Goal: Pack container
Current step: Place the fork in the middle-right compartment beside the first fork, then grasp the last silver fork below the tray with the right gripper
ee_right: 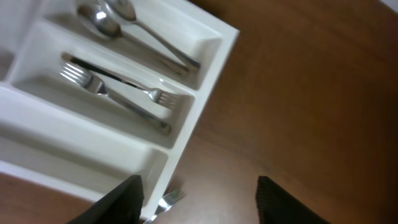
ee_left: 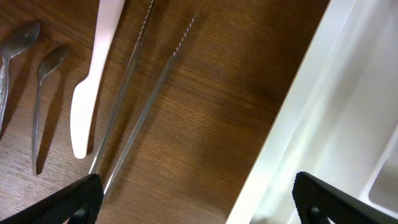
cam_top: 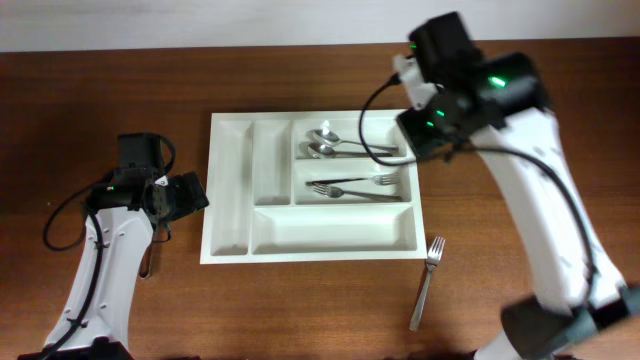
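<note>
The white cutlery tray (cam_top: pixel 230 190) lies at mid table. Its upper right compartment holds two spoons (cam_top: pixel 335 145); the one below holds two forks (cam_top: pixel 350 187). The other compartments look empty. A loose fork (cam_top: pixel 428 282) lies on the table off the tray's front right corner. My right gripper (cam_top: pixel 422 132) hovers open and empty over the tray's right rim (ee_right: pixel 208 74); the spoons (ee_right: pixel 124 25), forks (ee_right: pixel 118 90) and loose fork's tines (ee_right: pixel 166 200) show in its view. My left gripper (cam_top: pixel 190 192) is open and empty beside the tray's left rim (ee_left: pixel 292 124).
In the left wrist view, a white plastic knife (ee_left: pixel 93 81), metal tongs (ee_left: pixel 137 93) and two spoons (ee_left: pixel 12 56) (ee_left: pixel 43 93) lie on the wood left of the tray. From overhead the left arm mostly hides them.
</note>
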{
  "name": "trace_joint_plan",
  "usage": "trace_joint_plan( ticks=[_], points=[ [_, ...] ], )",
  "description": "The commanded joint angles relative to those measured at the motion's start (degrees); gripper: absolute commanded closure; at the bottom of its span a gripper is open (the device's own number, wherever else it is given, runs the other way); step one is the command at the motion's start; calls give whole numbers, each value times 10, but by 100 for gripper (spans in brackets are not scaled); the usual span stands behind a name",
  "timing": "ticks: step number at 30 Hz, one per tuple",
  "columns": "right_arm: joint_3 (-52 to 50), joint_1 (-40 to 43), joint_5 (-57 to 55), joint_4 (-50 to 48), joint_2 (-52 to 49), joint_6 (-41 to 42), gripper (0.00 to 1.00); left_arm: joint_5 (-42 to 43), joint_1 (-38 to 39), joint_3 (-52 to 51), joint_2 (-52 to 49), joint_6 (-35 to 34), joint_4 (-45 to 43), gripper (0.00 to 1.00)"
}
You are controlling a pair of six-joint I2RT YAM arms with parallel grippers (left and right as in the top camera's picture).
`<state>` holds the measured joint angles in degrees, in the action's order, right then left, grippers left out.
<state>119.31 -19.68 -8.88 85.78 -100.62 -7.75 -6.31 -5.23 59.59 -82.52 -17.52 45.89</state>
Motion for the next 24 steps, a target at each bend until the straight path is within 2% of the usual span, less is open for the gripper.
trace_joint_plan(
  ticks=[1,4,6,11,13,19,24],
  points=[
    [-16,-2,-38,5,89,33,43,-6,-2,10,-2,7,0,1],
    [-83,-1,-52,0,156,59,37,-6,-2,10,-2,7,0,1],
    [-144,0,-55,0,196,110,32,-6,-2,10,-2,7,0,1],
    [-319,19,-53,-2,261,349,23,-6,-2,10,-2,7,0,1],
    [-388,28,-35,-8,275,405,20,-6,-2,10,-2,7,0,1],
    [-583,46,63,-91,283,448,20,-6,-2,10,-2,7,0,1],
    [-690,47,124,-178,283,449,20,-6,-2,10,-2,7,0,1]
  ],
)
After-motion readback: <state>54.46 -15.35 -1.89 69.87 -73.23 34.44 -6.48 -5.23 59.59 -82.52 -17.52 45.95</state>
